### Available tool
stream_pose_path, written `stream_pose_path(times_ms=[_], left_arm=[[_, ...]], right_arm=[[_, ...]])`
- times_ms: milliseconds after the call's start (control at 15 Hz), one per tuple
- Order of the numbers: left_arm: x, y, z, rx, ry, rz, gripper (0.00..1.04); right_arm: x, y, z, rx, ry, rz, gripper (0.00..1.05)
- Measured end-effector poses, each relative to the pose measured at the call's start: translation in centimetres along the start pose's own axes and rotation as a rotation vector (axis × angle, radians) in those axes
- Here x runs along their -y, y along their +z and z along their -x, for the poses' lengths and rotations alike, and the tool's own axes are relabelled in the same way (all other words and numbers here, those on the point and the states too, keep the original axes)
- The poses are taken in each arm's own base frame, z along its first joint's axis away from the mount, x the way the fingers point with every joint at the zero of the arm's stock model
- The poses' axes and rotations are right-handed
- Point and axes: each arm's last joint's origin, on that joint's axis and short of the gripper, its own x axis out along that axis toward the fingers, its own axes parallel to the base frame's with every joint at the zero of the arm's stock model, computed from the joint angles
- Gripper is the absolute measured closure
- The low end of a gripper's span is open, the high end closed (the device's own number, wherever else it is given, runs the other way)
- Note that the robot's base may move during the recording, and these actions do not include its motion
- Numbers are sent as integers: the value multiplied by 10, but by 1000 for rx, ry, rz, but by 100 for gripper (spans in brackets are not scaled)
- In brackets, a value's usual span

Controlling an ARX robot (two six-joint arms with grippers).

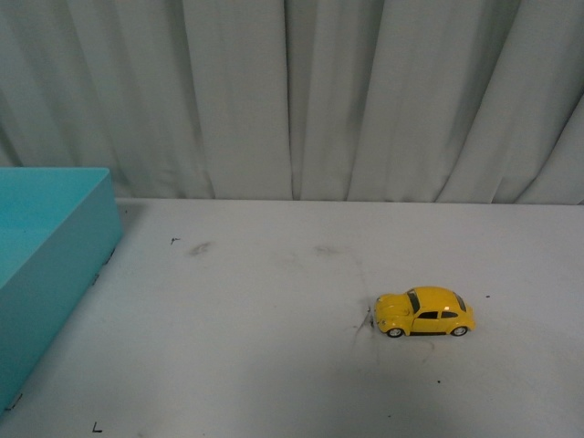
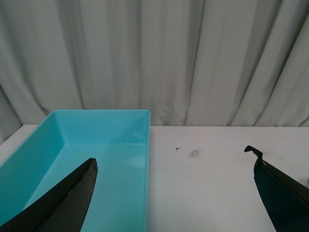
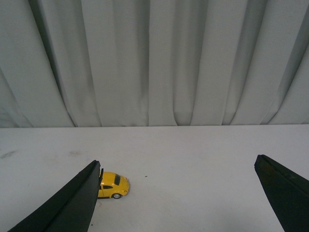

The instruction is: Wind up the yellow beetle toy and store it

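The yellow beetle toy (image 1: 424, 312) stands on its wheels on the white table (image 1: 292, 365), right of centre, nose pointing left. In the right wrist view the toy (image 3: 114, 185) shows partly behind one dark finger (image 3: 72, 203), some way ahead of it. My right gripper (image 3: 178, 166) is open with nothing between its fingers. My left gripper (image 2: 176, 162) is open too, pointing level and held back short of the teal box (image 2: 101, 159), with neither finger (image 2: 67, 203) over it. Neither arm shows in the front view.
The teal open-topped box (image 1: 50, 265) stands at the table's left edge. Pale grey curtains (image 1: 292, 91) hang along the table's far edge. A few small dark scuff marks (image 1: 199, 247) dot the tabletop.
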Motion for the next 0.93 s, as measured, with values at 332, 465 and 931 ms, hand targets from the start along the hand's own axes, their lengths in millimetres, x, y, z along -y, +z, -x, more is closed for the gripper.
stream_pose_path(times_ms=[332, 465, 931], left_arm=[[0, 0, 0, 0, 0, 0, 7], [0, 0, 0, 0, 0, 0, 7], [0, 0, 0, 0, 0, 0, 7]], right_arm=[[36, 28, -42, -93, 129, -309, 6], [71, 56, -143, -1, 109, -265, 6], [6, 8, -302, -187, 780, 66, 6]])
